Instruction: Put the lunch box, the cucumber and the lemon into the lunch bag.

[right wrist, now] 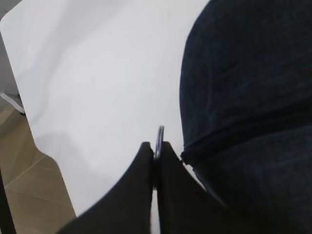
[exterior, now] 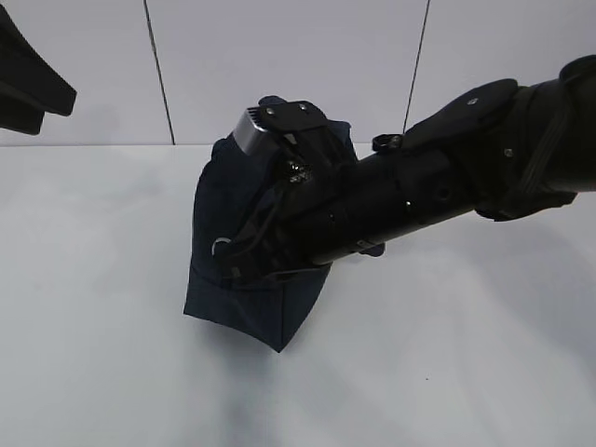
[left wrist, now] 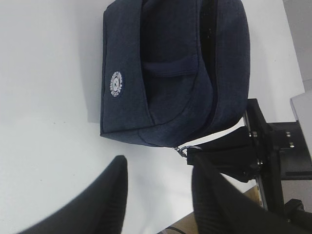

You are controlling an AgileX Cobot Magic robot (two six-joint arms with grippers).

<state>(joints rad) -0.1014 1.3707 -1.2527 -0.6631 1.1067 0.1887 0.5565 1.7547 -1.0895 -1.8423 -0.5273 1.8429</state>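
The dark navy lunch bag (exterior: 233, 293) stands on the white table, with a round white badge (left wrist: 114, 84) on its side and a strap handle (left wrist: 170, 68) across it. My right gripper (right wrist: 156, 146) is shut on the silver ring pull (right wrist: 159, 135) of the zipper, at the bag's (right wrist: 243, 97) lower corner. The left wrist view shows that ring (left wrist: 191, 147) held by the right gripper (left wrist: 219, 152). My left gripper (left wrist: 160, 165) is open and empty, hovering over bare table apart from the bag (left wrist: 170, 73). The lunch box, cucumber and lemon are out of view.
The right arm (exterior: 419, 186) reaches across the bag from the right. The left arm (exterior: 28, 84) hangs at the upper left. The table's edge (right wrist: 53, 161) lies close to the right gripper, with tan floor (right wrist: 29, 195) beyond it. A tiled wall (exterior: 279, 56) stands behind.
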